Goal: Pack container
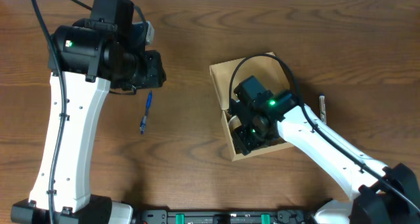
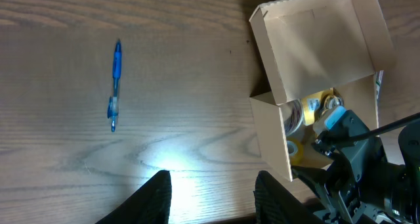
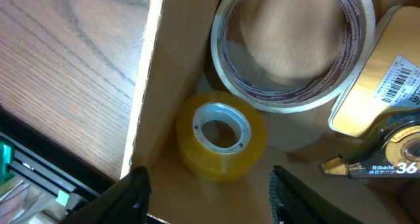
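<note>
Container (image 1: pixel 222 85), a plain tan cardboard box with its flap lid standing open, is sitting on the wooden table (image 1: pixel 184 178), toward 3 o'clock from the table's middle in the overhead view. The right gripper (image 3: pixel 210 181) is reaching down inside it, fingers spread with nothing between them. In the right wrist view a yellow tape roll (image 3: pixel 222 135) is lying on the box floor just at 12 o'clock of the fingertips, with the box wall near it at 9 o'clock. A larger clear tape roll (image 3: pixel 292 46) is lying beyond it at 1 o'clock, and a tape dispenser (image 3: pixel 387 129) is showing at 3 o'clock, cut off by the frame edge. The left gripper (image 2: pixel 213 184) is hovering over bare table, fingers apart and empty, with the container at 2 o'clock of it and a blue pen (image 2: pixel 115 86) at 10 o'clock. From overhead, the right wrist is covering most of the box contents and hiding its own fingers. A thin object (image 1: pixel 322 107) lying at 3 o'clock of the box is too small to make out.
</note>
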`<action>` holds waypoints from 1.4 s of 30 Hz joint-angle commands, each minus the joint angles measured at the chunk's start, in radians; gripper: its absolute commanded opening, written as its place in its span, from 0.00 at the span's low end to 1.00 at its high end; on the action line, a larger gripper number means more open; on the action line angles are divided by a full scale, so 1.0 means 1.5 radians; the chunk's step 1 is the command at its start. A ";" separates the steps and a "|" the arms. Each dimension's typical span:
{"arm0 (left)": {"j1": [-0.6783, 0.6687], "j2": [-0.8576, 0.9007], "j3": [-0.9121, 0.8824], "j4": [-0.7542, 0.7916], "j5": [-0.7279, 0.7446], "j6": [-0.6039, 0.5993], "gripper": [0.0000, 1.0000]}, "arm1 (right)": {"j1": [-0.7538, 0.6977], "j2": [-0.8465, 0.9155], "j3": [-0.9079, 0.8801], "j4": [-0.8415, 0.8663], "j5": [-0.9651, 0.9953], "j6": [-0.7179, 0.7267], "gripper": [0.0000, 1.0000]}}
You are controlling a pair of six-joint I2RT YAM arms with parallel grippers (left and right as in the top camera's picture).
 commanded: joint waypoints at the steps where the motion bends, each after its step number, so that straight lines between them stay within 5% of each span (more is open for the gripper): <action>1: 0.000 -0.008 0.001 -0.002 0.007 0.015 0.42 | 0.007 0.000 -0.005 0.005 0.004 0.013 0.60; 22: 0.000 -0.008 0.001 -0.002 0.007 0.017 0.42 | 0.020 0.076 -0.005 0.059 0.005 0.023 0.65; 34: 0.000 -0.008 0.001 -0.002 0.007 0.017 0.42 | 0.020 0.082 -0.005 0.053 0.014 0.028 0.33; 36: 0.000 -0.008 0.001 -0.002 0.007 0.017 0.42 | 0.020 0.082 -0.005 0.048 0.013 0.028 0.20; 42: 0.000 -0.008 0.001 -0.002 0.007 0.017 0.42 | 0.020 0.082 -0.005 0.042 -0.003 0.028 0.18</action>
